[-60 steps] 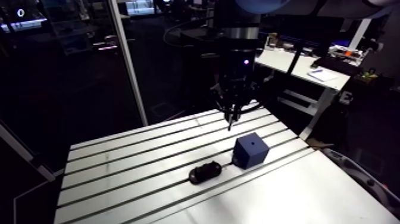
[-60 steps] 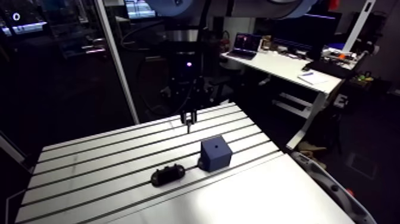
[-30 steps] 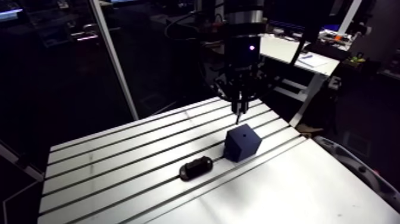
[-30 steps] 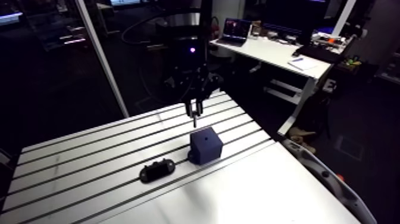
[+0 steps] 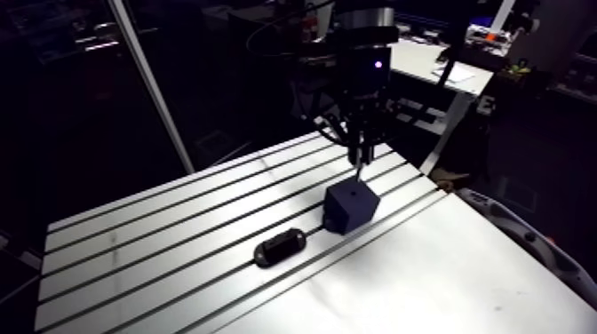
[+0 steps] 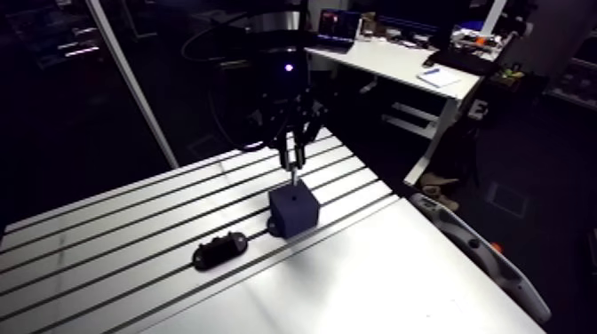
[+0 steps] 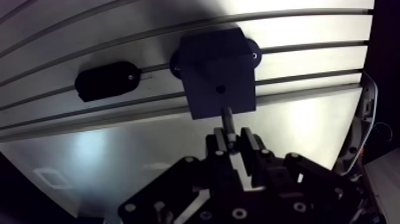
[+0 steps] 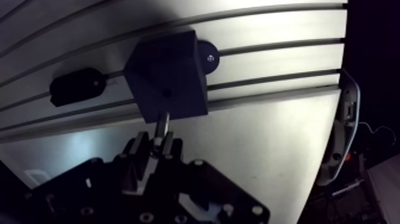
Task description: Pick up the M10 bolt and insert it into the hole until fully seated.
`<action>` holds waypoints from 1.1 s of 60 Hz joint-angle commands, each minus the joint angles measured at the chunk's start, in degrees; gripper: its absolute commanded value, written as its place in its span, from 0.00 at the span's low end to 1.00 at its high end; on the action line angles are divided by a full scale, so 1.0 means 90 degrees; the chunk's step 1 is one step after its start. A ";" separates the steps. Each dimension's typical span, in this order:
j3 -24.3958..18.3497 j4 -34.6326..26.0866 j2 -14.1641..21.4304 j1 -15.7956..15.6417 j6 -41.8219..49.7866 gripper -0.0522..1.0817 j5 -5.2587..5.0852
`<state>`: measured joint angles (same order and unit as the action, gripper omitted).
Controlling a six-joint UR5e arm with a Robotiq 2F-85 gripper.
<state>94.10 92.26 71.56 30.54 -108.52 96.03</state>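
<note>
Whereas a moment earlier the hand (image 7: 233, 142) hung over the far slots of the bench (image 5: 462, 266), apart from the dark blue block (image 5: 350, 205), it has now come in over the block's top face. By my reading the carry is all but done, and the work has turned to lining up for the insertion. Furthest left, a small black oval piece (image 5: 280, 248) lies along one slot, near the block but not touching it. What it is I cannot tell, and it seems to play no part. Next comes the block, sitting over a slot with a round mounting tab (image 7: 255, 55) at its side. It is the only receptacle here, and the hole (image 7: 221, 89) in the middle of its top face shows dark and empty. Last, right over the block, the hand's two fingers are pinching the M10 bolt (image 7: 226, 116), whose shank points down at the top face. In the wrist view the tip sits just short of the hole and is not yet in it, and whether it touches the face I cannot tell. A slight correction toward the hole, then a straight push down, looks like what remains.
</note>
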 commanded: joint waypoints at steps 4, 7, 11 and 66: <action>-0.0031 -0.0042 -0.0095 0.0016 -0.0017 1.00 0.0009; -0.0013 -0.0033 -0.0105 0.0016 -0.0017 1.00 0.0009; -0.0021 -0.0040 -0.0114 0.0016 -0.0017 1.00 0.0009; 0.0076 0.0064 -0.0144 0.0005 -0.0008 1.00 0.0018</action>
<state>94.74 92.71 70.26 30.63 -108.59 96.27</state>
